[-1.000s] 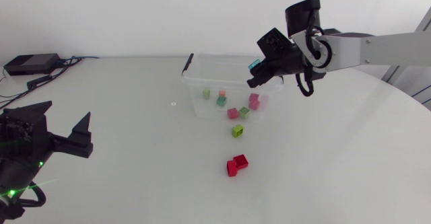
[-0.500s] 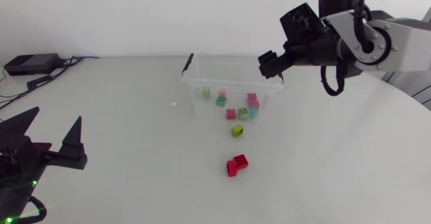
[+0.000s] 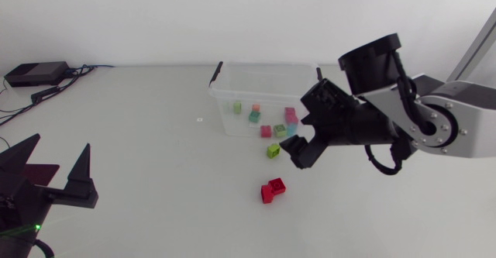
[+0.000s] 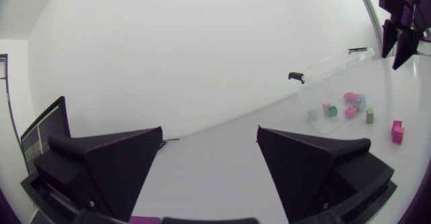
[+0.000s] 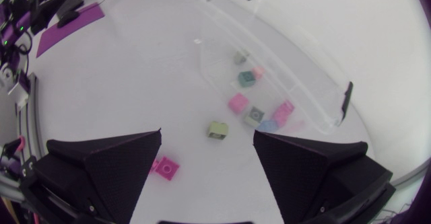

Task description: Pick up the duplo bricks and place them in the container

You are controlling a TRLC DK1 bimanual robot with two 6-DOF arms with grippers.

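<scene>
The job looks mostly done but not finished. The clear plastic container (image 3: 232, 80), an open rectangular tub with a black latch (image 3: 216, 73) at its end, stands toward the far side of the white worktop (image 3: 155, 173). It holds a scatter of small duplo bricks in green, teal, pink and light blue (image 3: 254, 116), lying loose on its floor, mostly toward the near wall. Three items are left outside. A lime-green duplo brick (image 3: 273, 151) sits just beside the container's near wall, and two red duplo bricks (image 3: 272, 190), touching, lie further toward the front, apart from the lime one. The right gripper (image 3: 304, 138) hangs above the worktop between the container and those leftovers, close to the lime-green brick. Its fingers are spread wide with nothing between them, so I judge that it carries no load and a pick-up is due. The left gripper (image 3: 58, 151) is well apart from all of this at the near left corner, and its fingers are also wide and empty. By my estimate three grasps and three drops remain, and the lime brick is the handier first. The worktop is smooth, matte and pale, with a curved edge on the right side and a tiny mark (image 3: 199, 119) near the container. A flat black box (image 3: 35, 73) with trailing cables rests at its far left corner. Behind the worktop only a plain light wall shows.
</scene>
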